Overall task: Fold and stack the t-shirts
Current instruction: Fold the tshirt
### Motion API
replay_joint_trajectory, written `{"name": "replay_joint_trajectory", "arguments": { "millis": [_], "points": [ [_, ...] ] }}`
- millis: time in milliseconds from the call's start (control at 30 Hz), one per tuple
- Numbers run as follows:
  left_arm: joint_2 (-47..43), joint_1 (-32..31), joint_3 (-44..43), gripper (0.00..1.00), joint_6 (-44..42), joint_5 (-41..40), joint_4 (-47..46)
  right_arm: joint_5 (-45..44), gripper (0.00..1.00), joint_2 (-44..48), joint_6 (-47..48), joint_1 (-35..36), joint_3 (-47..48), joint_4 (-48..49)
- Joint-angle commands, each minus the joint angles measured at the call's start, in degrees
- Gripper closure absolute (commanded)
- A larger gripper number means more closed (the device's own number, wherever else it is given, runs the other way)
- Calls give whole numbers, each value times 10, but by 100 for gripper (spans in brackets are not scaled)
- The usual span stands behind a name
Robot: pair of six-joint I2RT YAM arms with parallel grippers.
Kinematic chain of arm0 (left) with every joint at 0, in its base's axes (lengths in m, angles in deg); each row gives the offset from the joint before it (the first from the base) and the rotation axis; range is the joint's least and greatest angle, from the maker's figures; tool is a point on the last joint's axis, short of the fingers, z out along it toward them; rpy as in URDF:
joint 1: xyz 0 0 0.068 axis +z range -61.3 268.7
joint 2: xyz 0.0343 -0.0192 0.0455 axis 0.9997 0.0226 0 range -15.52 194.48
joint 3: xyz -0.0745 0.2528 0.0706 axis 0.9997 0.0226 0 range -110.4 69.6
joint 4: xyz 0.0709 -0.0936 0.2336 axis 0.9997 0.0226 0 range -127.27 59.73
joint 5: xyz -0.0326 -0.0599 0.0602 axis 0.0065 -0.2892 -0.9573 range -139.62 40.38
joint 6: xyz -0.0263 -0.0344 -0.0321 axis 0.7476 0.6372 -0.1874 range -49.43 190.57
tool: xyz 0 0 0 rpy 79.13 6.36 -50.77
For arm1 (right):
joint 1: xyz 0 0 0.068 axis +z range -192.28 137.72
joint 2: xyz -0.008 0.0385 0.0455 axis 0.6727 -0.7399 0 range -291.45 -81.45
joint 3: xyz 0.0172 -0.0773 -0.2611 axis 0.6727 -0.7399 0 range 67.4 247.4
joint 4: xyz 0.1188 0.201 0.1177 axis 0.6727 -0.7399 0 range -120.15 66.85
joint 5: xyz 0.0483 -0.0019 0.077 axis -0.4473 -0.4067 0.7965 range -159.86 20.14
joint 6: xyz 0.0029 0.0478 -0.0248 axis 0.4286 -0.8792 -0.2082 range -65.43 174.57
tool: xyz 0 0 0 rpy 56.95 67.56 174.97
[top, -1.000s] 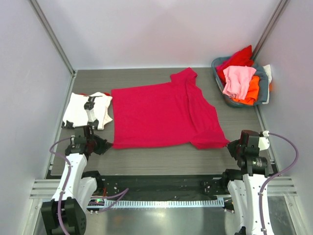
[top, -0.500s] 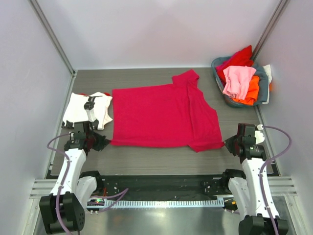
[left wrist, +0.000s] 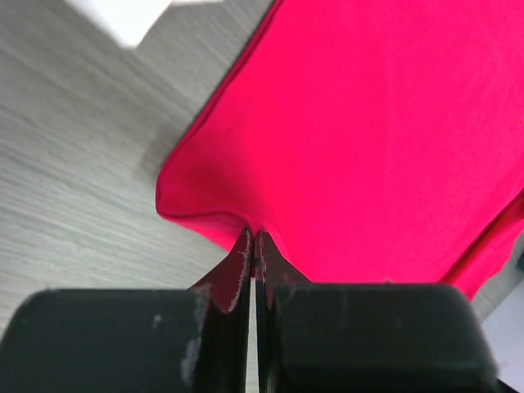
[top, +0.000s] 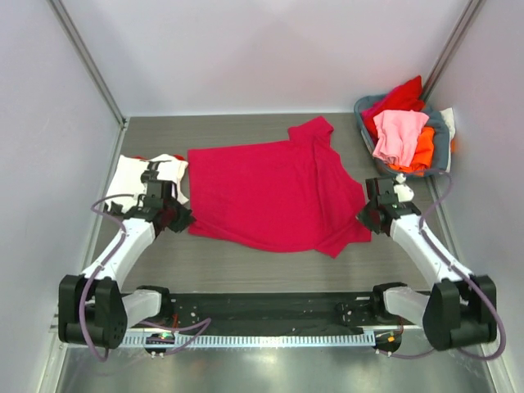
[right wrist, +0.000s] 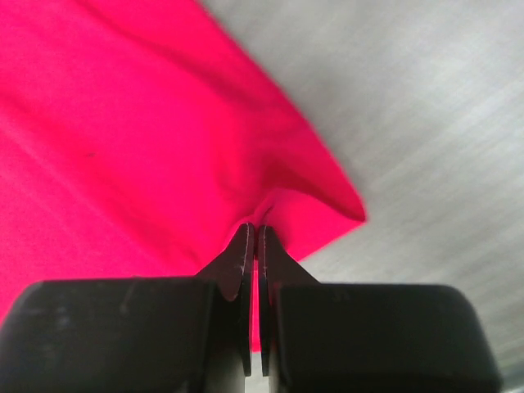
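While the crimson t-shirt (top: pixel 274 192) is spread flat at mid-worktop, its near-left corner is pinched in the left gripper (left wrist: pixel 252 239) and its near-right corner in the right gripper (right wrist: pixel 252 232). A white t-shirt (top: pixel 135 182) is noted by the left edge.

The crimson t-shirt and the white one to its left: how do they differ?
The crimson t-shirt is spread wide; the white t-shirt is folded small. The crimson t-shirt is plain; the white t-shirt bears black markings. The left fingers and right fingers pinch the crimson t-shirt's corners; neither holds the white t-shirt. Both lie on the table.
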Motion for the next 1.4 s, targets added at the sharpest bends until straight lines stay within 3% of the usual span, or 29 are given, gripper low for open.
{"name": "replay_joint_trajectory", "arguments": {
  "millis": [0,300,500,667,900,1167,1367],
  "points": [
    [26,-6,-32,100,-2,-44,-35,-70,99,-55,11,28,63,61],
    [117,-42,-87,100,-12,-99,-46,-98,99,-273,66,44,189,104],
    [172,-49,-105,100,-12,-105,-58,-149,99,-373,38,44,226,101],
    [228,-61,-133,100,-10,-116,-61,-205,99,-416,-27,44,231,38],
    [293,-69,-170,100,2,-121,-59,-220,99,-368,-147,44,144,4],
    [350,-70,-221,100,-3,-128,-24,-185,99,-229,-282,46,8,14],
    [347,-70,-239,100,-14,-150,-12,-188,99,-170,-219,49,13,45]
  ]
}}
